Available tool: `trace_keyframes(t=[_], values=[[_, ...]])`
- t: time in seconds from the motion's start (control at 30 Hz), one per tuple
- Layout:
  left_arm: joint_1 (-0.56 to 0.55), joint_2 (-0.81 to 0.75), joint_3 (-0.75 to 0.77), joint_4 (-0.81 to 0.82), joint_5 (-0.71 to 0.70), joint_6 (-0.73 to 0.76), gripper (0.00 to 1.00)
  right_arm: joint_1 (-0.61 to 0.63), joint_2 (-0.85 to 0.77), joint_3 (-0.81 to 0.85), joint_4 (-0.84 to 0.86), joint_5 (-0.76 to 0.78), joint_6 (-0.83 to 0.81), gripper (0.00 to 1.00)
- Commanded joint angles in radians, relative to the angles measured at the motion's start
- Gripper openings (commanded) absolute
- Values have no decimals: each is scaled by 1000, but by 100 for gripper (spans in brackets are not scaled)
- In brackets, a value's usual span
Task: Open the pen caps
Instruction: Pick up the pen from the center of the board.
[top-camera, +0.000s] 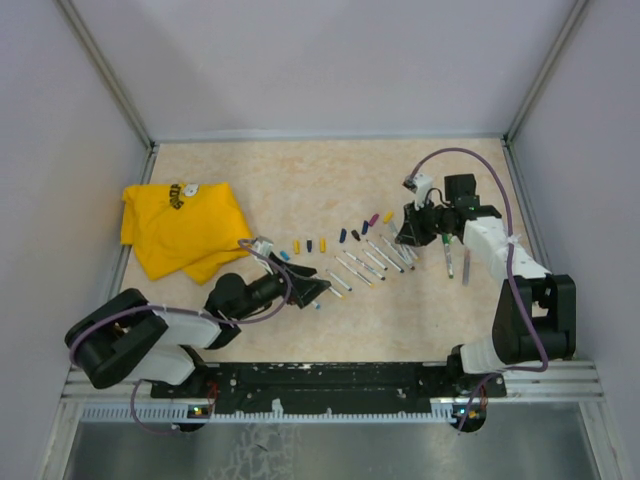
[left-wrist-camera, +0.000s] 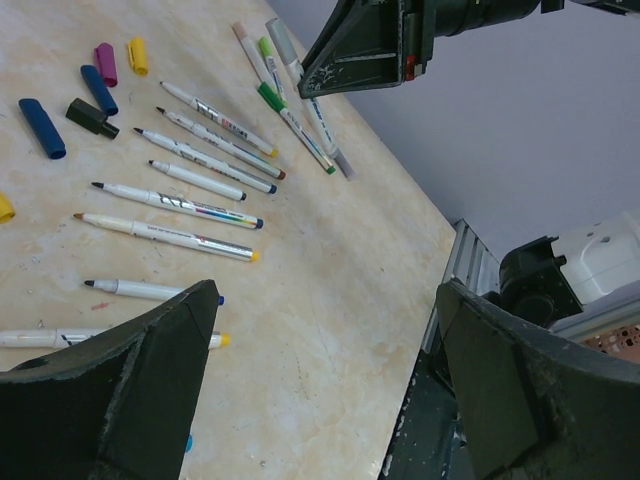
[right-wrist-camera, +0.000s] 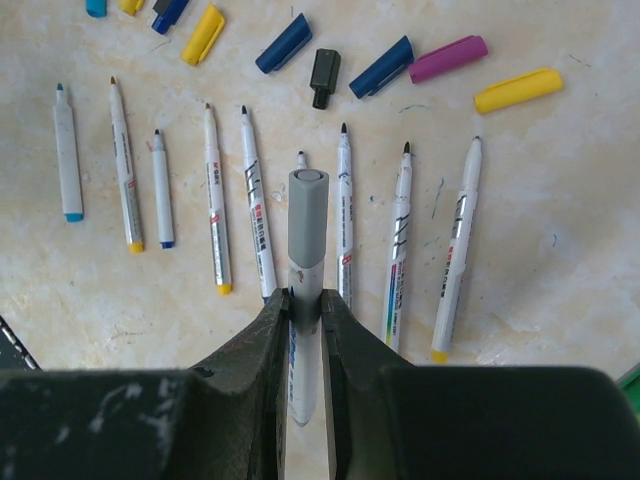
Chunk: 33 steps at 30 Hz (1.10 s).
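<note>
My right gripper is shut on the whitish barrel of a pen, and the pen's grey cap sticks out ahead of the fingers. It hangs above a row of uncapped pens. Loose pen caps lie beyond them: yellow, blue, black, blue, magenta, yellow. My left gripper is open over the pens at the row's left end. From above, the left gripper and right gripper stand at opposite ends of the row.
A crumpled yellow cloth lies at the left. Two capped pens lie beside the right arm, and a few more pens, one green-capped, lie beneath the right gripper. White walls close in the table; a metal rail runs along its near edge.
</note>
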Motion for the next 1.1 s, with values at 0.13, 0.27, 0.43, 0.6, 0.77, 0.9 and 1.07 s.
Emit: trace_keyframes(t=[0.13,0.27,0.43,0.6,0.77,0.9,1.07], values=[[5,32,42,72,13,-16,94,17,-42,-2,44,-40,6,0],[6,55,47,87,15,-26,94,21,-41,-2,45,-44,7,0],[5,79,48,107,18,-39,93,28,-41,-3,49,-44,7,0],[5,89,52,110,19,-46,93,32,-41,-4,50,-45,9,0],[4,104,56,118,19,-51,93,38,-39,-6,53,-49,11,0],[4,124,60,135,22,-61,93,43,-38,-6,55,-50,12,0],[5,137,64,140,24,-65,92,46,-37,-7,56,-56,13,0]])
